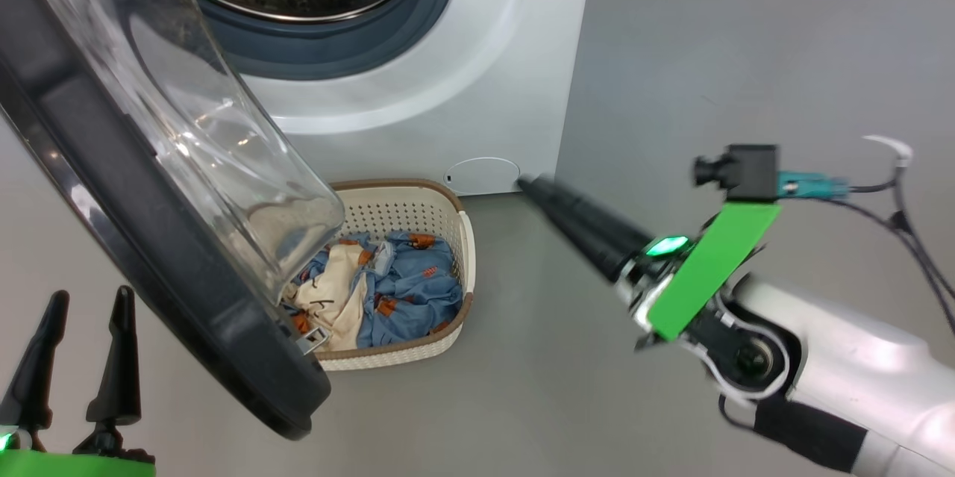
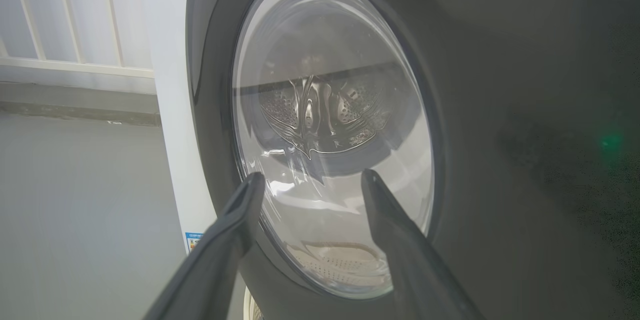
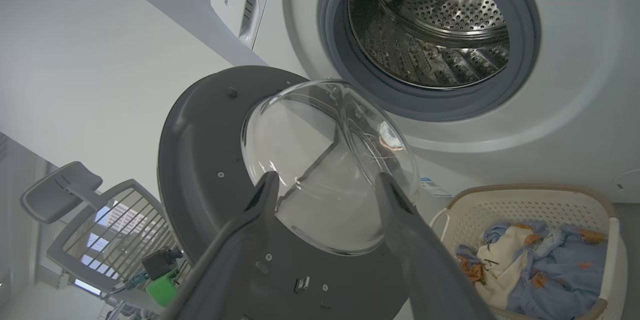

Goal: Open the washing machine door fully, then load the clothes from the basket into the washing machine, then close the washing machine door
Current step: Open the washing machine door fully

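Note:
The washing machine [image 1: 462, 89] stands at the top, its steel drum [image 3: 430, 34] bare. The washing machine door [image 1: 112, 186] hangs open toward me at the left, black rim and clear glass bowl [image 1: 209, 141] over the basket's left side. On the floor below sits the cream basket [image 1: 418, 197] holding the blue, cream and orange clothes [image 1: 406, 283]. My left gripper [image 1: 91, 294] is open at the lower left, facing the door's outer side [image 2: 210, 84]. My right gripper [image 1: 531, 184] points toward the machine's lower right corner, open [image 3: 327, 176] and holding nothing, a little away from the door [image 3: 200, 149].
Grey floor [image 1: 567, 357] spreads right of the basket, with a grey wall [image 1: 746, 51] beside the machine. A round flap [image 1: 483, 175] sits low on the washer's front. A grey chair [image 3: 65, 190] stands behind the door; a white railing [image 2: 75, 59] lies beyond the machine's side.

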Motion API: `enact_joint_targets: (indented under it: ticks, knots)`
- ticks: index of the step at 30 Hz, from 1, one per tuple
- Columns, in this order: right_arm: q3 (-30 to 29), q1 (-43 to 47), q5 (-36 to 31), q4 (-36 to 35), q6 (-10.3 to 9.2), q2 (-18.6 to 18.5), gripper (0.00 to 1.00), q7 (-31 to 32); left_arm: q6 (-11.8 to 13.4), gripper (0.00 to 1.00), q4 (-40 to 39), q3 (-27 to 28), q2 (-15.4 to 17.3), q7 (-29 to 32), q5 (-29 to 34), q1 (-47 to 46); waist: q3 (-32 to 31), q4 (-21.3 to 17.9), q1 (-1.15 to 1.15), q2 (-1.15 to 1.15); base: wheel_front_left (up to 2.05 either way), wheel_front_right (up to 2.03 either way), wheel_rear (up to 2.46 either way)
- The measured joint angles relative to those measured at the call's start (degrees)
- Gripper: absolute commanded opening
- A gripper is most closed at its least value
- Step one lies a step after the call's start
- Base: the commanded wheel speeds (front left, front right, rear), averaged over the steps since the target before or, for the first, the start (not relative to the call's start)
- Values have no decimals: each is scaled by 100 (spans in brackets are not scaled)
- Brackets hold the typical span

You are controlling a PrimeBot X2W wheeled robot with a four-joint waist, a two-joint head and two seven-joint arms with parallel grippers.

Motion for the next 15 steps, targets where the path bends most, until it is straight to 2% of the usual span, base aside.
enact_joint_targets:
  ticks: [7,15]
  knots:
    - [-1737,903,-2252,1213,0,805,100,-5,1,100,-1,13,-16,0,0,3,-48,-25,0,0,0,0,0]
    - [-3435,1758,-5085,1815,1,1725,100,-7,1,100,-1,14,-35,0,0,4,-57,-26,0,0,0,0,0]
